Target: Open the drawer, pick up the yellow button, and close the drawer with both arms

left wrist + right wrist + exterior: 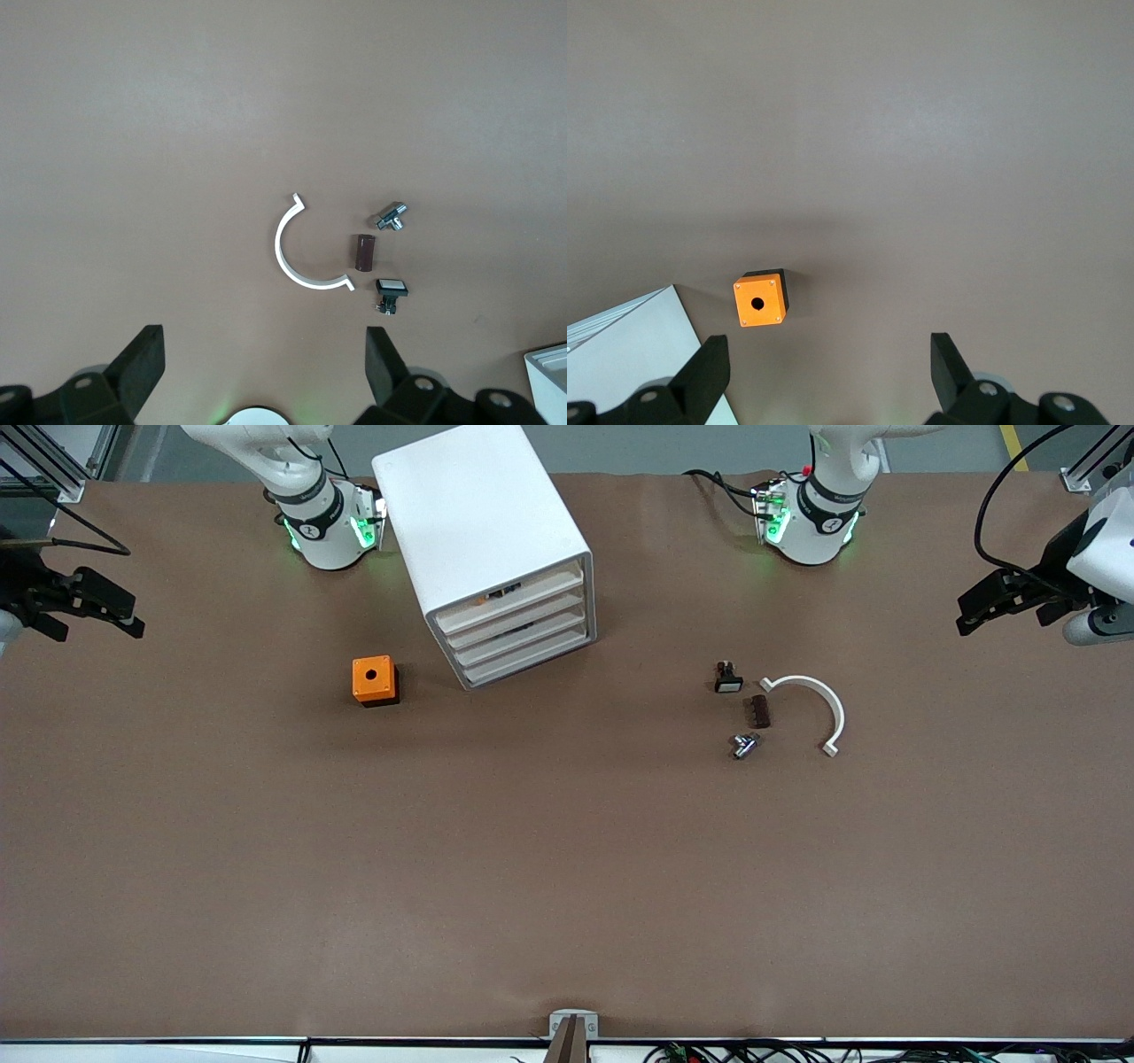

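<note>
Top drawer [514, 600] of the white cabinet [483, 522] is shut, or nearly so. Its front faces roughly 5 o'clock in the front view, toward the camera and the left arm's end of the table, so the pull axis runs out along that line. The drawer's long axis lies across that, about 8 to 2 o'clock. Button [481, 601]: only a small orange speck shows through the drawer front, so its exact pose can't be told.

Orange cube [374, 680] sits at about 8 o'clock from the cabinet front, just beside it, nearer the camera. The small black-and-white switch [727, 677], brown block [758, 711], metal fitting [744, 745] and white curved clip [811, 707] cluster at about 4 o'clock from the drawer, well apart from it.

Right gripper [106, 607]: at 9 o'clock from the drawer, out over the right arm's end of the table, fingers spread wide, nothing in them; its wrist view looks down on the cube and a cabinet corner. Left gripper [997, 602]: at 3 o'clock, over the left arm's end, fingers also wide apart and empty; its wrist view shows the small parts cluster.

Judgement: both are well away from the cabinet, the right one closer. The drawer front opens toward the left arm's side, so that arm looks better lined up to pull, with the right free to steady the cabinet or pick.
</note>
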You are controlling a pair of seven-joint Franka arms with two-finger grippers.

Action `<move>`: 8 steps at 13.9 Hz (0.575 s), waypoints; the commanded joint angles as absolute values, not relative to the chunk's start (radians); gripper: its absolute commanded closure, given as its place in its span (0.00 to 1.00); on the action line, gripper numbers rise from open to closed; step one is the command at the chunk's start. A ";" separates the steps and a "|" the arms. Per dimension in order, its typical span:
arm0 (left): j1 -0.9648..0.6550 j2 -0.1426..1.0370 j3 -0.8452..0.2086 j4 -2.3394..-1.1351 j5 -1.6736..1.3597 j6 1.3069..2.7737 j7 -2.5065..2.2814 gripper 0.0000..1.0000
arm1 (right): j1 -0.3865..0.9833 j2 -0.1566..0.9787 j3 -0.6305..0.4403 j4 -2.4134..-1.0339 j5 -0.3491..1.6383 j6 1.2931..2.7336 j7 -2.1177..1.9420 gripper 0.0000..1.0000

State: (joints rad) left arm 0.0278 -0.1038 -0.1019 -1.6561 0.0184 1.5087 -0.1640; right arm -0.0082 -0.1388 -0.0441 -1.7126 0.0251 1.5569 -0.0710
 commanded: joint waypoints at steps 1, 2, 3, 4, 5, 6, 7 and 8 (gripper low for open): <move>0.034 -0.097 -0.107 -1.628 0.038 1.485 -0.147 0.00 | -0.014 -0.161 -0.037 -1.732 0.038 1.554 -0.057 0.00; 0.034 -0.095 -0.107 -1.626 0.038 1.485 -0.147 0.00 | -0.014 -0.161 -0.037 -1.732 0.038 1.554 -0.057 0.00; 0.034 -0.095 -0.107 -1.625 0.038 1.485 -0.147 0.00 | -0.014 -0.161 -0.037 -1.732 0.038 1.554 -0.057 0.00; 0.035 -0.089 -0.107 -1.609 0.038 1.485 -0.147 0.00 | -0.014 -0.161 -0.037 -1.732 0.038 1.552 -0.057 0.00; 0.037 -0.060 -0.107 -1.586 0.040 1.480 -0.147 0.00 | -0.014 -0.161 -0.037 -1.732 0.038 1.552 -0.057 0.00; 0.037 -0.040 -0.107 -1.563 0.040 1.467 -0.147 0.00 | -0.014 -0.161 -0.037 -1.732 0.038 1.552 -0.057 0.00; 0.040 -0.023 -0.107 -1.551 0.038 1.459 -0.147 0.00 | -0.014 -0.161 -0.037 -1.732 0.038 1.552 -0.057 0.00; 0.038 -0.005 -0.109 -1.548 0.037 1.459 -0.149 0.00 | -0.014 -0.160 -0.037 -1.732 0.038 1.552 -0.057 0.00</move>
State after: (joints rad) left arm 0.0299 -0.0634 -0.1013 -1.6081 0.0184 1.4925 -0.1640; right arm -0.0082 -0.1388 -0.0437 -1.7135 0.0253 1.5536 -0.0707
